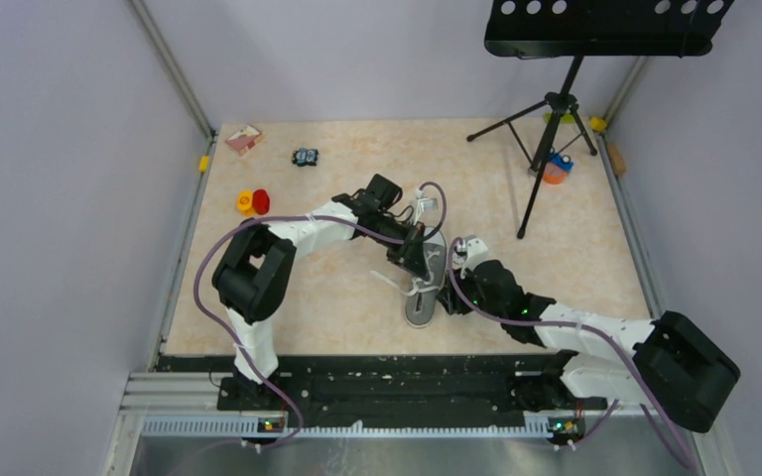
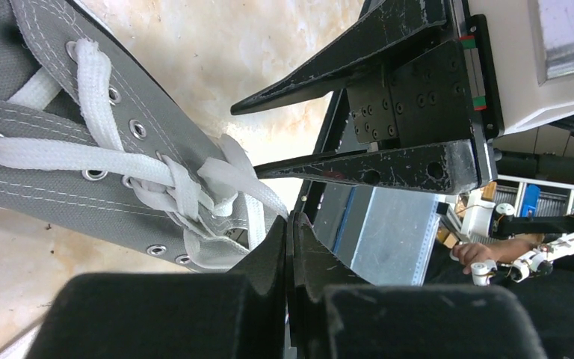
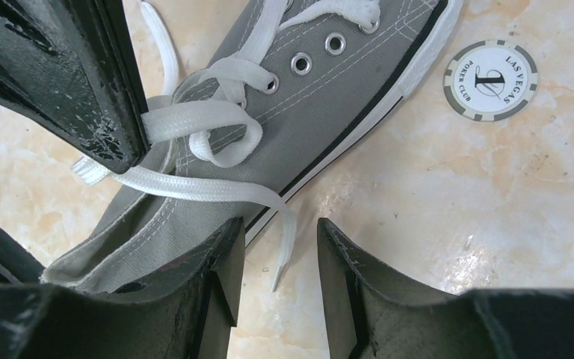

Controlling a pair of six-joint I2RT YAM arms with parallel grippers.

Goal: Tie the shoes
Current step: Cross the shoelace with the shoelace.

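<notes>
grey sneaker (image 3: pixel 329 97) on marbled tabletop (image 3: pixel 493 209); left gripper (image 2: pixel 291 224) clamped tight, apparently pinching a white lace (image 3: pixel 194 120); right gripper (image 3: pixel 278 224) spread apart, a lace end dangling between its fingers.

Blk-white arms (image 1: pixel 308 230), purple cables (image 1: pixel 196 288), scuffed blk right pincer (image 3: pixel 278 224)

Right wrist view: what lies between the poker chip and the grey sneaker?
Only bare table. The poker chip lies apart from the sneaker, nothing between them in the right wrist view.
</notes>
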